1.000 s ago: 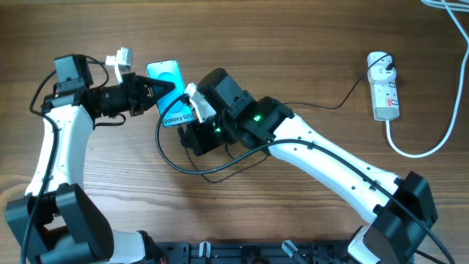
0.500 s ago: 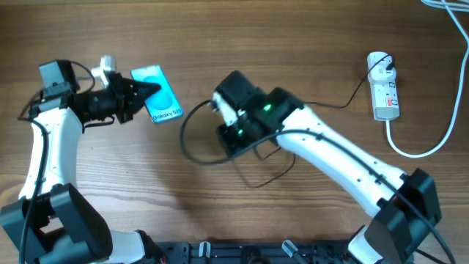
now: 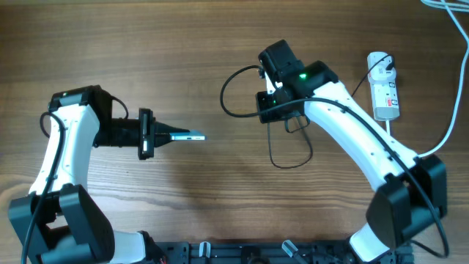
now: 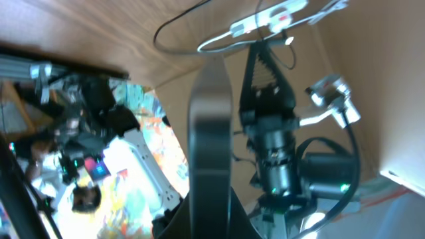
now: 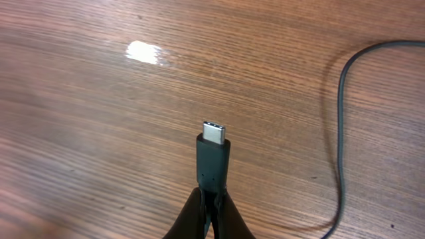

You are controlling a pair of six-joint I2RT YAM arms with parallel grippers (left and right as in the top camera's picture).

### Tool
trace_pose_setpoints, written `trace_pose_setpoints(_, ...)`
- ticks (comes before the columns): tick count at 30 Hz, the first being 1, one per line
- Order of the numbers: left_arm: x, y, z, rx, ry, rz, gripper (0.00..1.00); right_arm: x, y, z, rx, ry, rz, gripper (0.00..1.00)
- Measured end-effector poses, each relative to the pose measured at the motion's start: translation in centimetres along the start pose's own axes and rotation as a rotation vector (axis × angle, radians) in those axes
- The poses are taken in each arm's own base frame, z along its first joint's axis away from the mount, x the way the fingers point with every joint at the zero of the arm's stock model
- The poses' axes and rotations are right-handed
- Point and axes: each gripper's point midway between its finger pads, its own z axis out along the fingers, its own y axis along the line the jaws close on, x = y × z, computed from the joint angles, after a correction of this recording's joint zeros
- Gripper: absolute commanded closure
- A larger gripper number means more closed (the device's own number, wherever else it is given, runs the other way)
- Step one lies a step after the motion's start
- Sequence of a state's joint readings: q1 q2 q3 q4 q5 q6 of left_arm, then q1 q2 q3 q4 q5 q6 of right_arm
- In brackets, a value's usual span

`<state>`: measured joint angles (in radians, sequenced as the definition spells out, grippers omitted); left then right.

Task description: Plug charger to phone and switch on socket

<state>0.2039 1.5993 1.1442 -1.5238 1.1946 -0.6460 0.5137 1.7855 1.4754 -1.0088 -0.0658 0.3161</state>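
Observation:
My left gripper (image 3: 165, 136) is shut on the phone (image 3: 187, 136), which it holds edge-on above the table at left centre. In the left wrist view the phone (image 4: 209, 126) rises as a dark slab from between the jaws of the left gripper (image 4: 209, 222), its screen hidden. My right gripper (image 3: 266, 105) is shut on the charger (image 3: 224, 101) just behind its connector. In the right wrist view the metal-tipped connector (image 5: 214, 143) sticks out ahead of the right gripper (image 5: 211, 209), above bare wood. The black cable loops beside the right arm and runs to the white socket (image 3: 384, 92) at far right.
A thick white cord (image 3: 440, 139) curves from the socket round the right edge of the table. Slack black cable (image 3: 287, 150) hangs in loops under the right arm. The socket (image 4: 269, 16) and the right arm (image 4: 279, 146) show in the left wrist view.
The two grippers have drawn apart. The left one moved down with the phone and turned it edge-on. The right one carried the connector right, toward the socket.

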Motion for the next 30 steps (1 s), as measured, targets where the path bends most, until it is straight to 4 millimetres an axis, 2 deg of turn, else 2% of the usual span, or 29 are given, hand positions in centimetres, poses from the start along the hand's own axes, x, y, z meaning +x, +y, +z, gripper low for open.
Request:
trace_pose_setpoints(5, 0.5, 0.3, 0.1, -0.008, 0.017, -0.033, 0.96, 0.7, -0.7, 3.0, 0.041, 0.074, 0.005, 0.96)
trace_pose_setpoints(11, 0.4, 0.2, 0.2, -0.006, 0.014, -0.023, 0.96, 1.5, -2.4, 8.5, 0.13, 0.167, 0.006, 0.96)
trace_pose_setpoints(16, 0.3, 0.1, 0.2, -0.003, 0.011, -0.013, 0.96, 2.2, -3.2, 11.1, 0.168, 0.213, 0.006, 0.96)
trace_pose_setpoints(30, 0.3, 0.0, 0.2, -0.002, 0.009, -0.008, 0.96, 2.2, -3.3, 11.4, 0.175, 0.215, 0.004, 0.96)
